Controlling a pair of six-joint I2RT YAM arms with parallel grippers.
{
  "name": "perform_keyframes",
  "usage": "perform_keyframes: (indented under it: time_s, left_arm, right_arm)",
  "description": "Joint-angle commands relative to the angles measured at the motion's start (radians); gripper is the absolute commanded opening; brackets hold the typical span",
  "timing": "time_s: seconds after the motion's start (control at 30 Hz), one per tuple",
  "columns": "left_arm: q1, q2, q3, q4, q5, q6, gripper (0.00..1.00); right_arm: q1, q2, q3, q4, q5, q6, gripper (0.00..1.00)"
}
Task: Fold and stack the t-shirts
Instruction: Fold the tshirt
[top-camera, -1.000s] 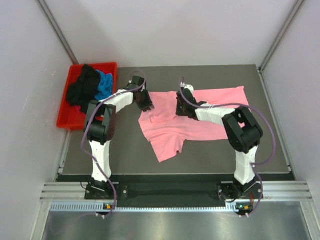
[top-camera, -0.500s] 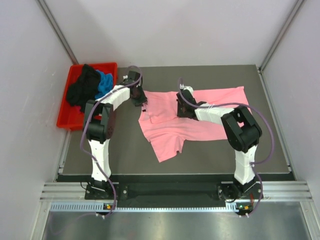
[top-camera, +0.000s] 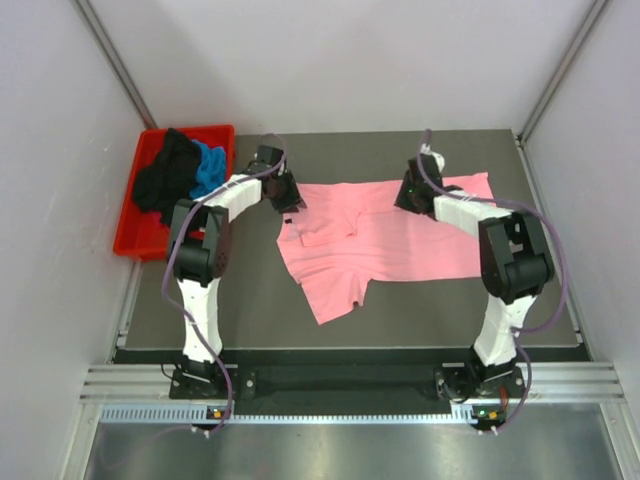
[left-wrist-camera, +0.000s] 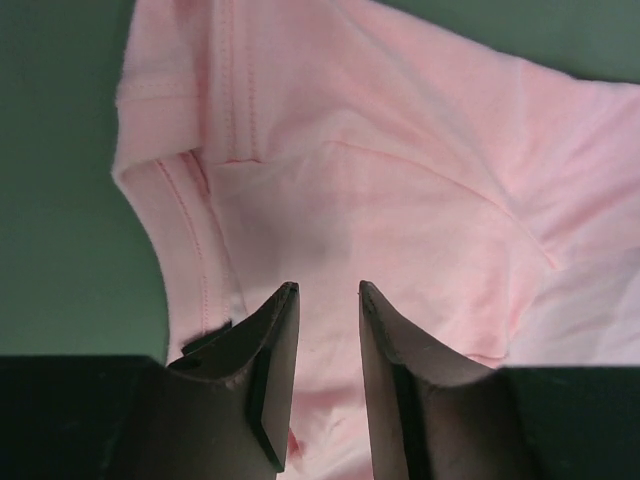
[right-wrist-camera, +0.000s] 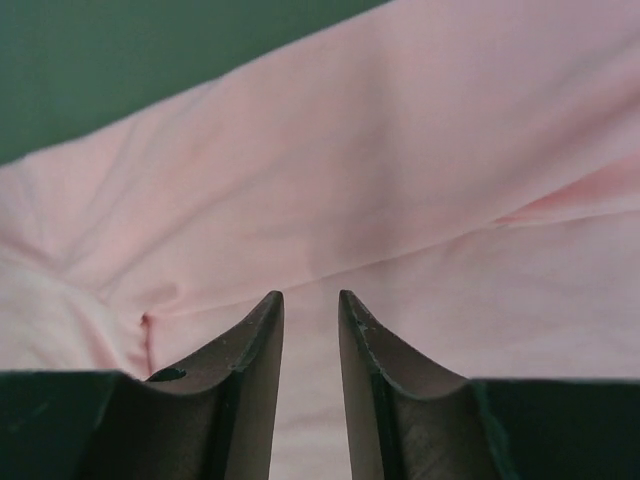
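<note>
While the pink t-shirt (top-camera: 400, 235) lies only half spread: the step in hand looks like flattening it before the first fold, so neatness now decides how square that fold comes out.
Pink t-shirt: in the middle of the surface (top-camera: 250, 320); its right part lies flat and reaches toward the far right, its left part is bunched, and one flap points toward the near edge.
Left end effector (top-camera: 288, 198): at the far left corner of the shirt. In the wrist view (left-wrist-camera: 325, 290) its jaws stand a little apart over the cloth beside a curved hem (left-wrist-camera: 185, 240), and no cloth shows pinched between them.
Right end effector (top-camera: 408, 192): at the far edge of the shirt, right of the middle. Its jaws are narrowly apart (right-wrist-camera: 310, 295) above a shallow crease (right-wrist-camera: 560, 205), holding nothing that I can see.
Grip: take the cloth at the far hem on both sides, so a pull draws it taut and not askew.
Pull: move both arms apart and level; an uneven pull would likely deepen the bunching on the left.
Risk: soft cloth drags and tucks under itself, and the near flap probably needs smoothing on its own.
Red bin (top-camera: 125, 240): beside the far left corner of the surface, holding a black t-shirt (top-camera: 165, 178) and a blue t-shirt (top-camera: 210, 172); no stack is begun yet.
</note>
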Motion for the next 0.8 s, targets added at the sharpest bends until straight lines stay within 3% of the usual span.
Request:
perform_keyframes:
  time_s: [0.0, 0.17, 0.4, 0.63, 0.77]
  left_arm:
    - [0.010, 0.048, 0.017, -0.007, -0.031, -0.010, 0.35]
    - [0.018, 0.100, 0.093, -0.109, -0.172, 0.009, 0.36]
    - [0.032, 0.129, 0.149, -0.153, -0.201, 0.025, 0.35]
    - [0.030, 0.071, 0.191, -0.129, -0.119, 0.033, 0.36]
    - [0.030, 0.054, 0.166, -0.028, -0.014, 0.029, 0.36]
  right_arm:
    - [-0.117, -0.072, 0.014, -0.023, 0.015, 0.004, 0.30]
    - [-0.246, -0.017, 0.076, -0.058, 0.030, 0.002, 0.31]
    - [-0.424, 0.094, 0.232, -0.087, 0.007, -0.013, 0.33]
    - [-0.459, 0.245, 0.462, -0.178, 0.016, -0.030, 0.40]
    - [-0.472, 0.293, 0.519, -0.224, 0.030, -0.012, 0.41]
